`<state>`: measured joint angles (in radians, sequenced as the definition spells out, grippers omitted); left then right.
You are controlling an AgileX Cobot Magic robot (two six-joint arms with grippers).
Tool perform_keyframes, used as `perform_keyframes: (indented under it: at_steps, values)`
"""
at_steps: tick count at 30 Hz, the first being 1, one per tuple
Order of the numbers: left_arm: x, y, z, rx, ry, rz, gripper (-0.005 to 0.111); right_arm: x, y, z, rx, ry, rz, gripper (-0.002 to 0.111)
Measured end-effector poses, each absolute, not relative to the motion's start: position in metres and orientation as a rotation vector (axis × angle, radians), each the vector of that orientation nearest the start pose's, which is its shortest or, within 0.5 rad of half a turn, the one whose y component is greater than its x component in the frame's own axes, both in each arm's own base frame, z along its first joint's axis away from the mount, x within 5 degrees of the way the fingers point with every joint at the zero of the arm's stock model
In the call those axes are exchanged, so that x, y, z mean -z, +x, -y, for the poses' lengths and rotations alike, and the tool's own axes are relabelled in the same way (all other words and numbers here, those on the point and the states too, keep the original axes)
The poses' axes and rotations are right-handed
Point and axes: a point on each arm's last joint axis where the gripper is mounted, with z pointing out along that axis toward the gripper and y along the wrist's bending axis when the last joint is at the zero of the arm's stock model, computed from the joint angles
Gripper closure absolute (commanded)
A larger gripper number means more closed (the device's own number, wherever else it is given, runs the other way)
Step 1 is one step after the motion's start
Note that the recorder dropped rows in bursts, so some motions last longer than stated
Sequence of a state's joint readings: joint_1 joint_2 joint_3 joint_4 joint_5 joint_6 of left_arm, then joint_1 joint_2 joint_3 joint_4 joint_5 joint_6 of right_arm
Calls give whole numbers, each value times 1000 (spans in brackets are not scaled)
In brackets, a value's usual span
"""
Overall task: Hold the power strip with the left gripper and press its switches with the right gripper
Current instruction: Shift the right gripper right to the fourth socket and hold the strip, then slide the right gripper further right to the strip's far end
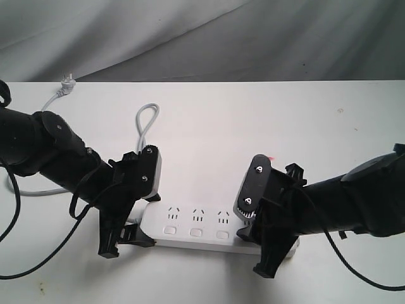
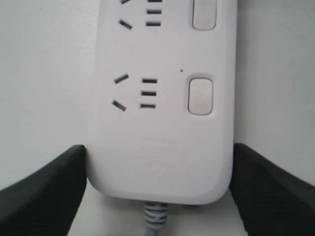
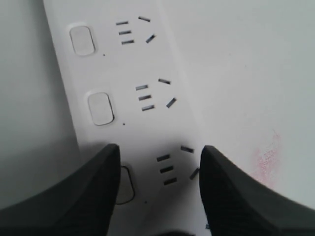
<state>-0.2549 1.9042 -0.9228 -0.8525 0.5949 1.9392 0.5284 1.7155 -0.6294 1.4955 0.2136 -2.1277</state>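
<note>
The white power strip (image 1: 209,225) lies lengthwise near the table's front edge. My left gripper (image 1: 126,244) is shut on its cord end. In the left wrist view both black fingers (image 2: 49,191) touch the sides of the power strip (image 2: 162,142) beside the last switch (image 2: 200,95). My right gripper (image 1: 256,250) stands open over the strip's other end. There one finger (image 3: 83,191) partly covers a switch (image 3: 127,184), and the other finger sits past the sockets; whether it presses the button cannot be told. Three switches (image 1: 196,232) show between the two grippers.
The grey cord (image 1: 147,120) loops back from the strip to a plug (image 1: 68,82) at the table's far left. A faint pink stain (image 3: 266,160) marks the table beside the strip. Dark cloth hangs behind the table. Black cables trail from both arms.
</note>
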Motion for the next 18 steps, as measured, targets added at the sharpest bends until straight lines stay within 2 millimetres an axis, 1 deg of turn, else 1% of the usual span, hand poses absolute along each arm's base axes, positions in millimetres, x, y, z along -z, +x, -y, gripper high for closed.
perform_keyframes:
  at_steps: [5,8,10,13,18]
  values:
    - [-116,304,119,378,1831,-1979,40,-138,234,-155,-170,-1466,-2043,61]
    - [-116,304,119,378,1831,-1979,40,-158,234,-151,-110,-1423,-1987,61]
    - [-116,304,119,378,1831,-1979,40,-168,232,-147,-70,-1395,-1965,61]
    - [-116,304,119,378,1831,-1979,40,-170,227,-138,-33,-1374,-1975,61]
    - [-116,304,119,378,1831,-1979,40,-156,215,-130,-31,-1394,-2031,61]
